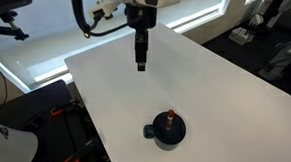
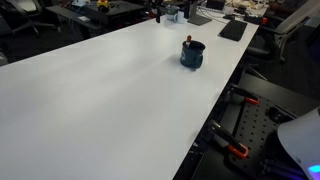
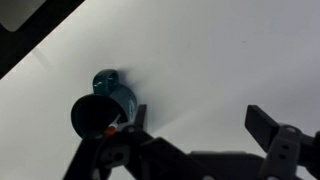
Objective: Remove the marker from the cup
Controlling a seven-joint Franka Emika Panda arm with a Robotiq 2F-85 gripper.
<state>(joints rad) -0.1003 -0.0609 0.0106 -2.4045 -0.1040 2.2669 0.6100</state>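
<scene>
Jaws spread wide, nothing between them.
My black two-finger gripper [image 3: 195, 118] hangs above the flat white table [image 1: 106, 83]; well apart, farther along it, the squat dark blue round cup [image 1: 168, 136] stands upright, and the thin dark marker with a red-orange tip [image 1: 170, 117] stands inside it.

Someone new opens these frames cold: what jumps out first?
The small squat dark blue mug stands on the big white tabletop, toward the camera's end in an exterior view. The short dark marker with a red-orange tip sticks up out of it. The black Robotiq gripper hangs over the table farther back, well apart from the mug, jaws open and empty.
</scene>
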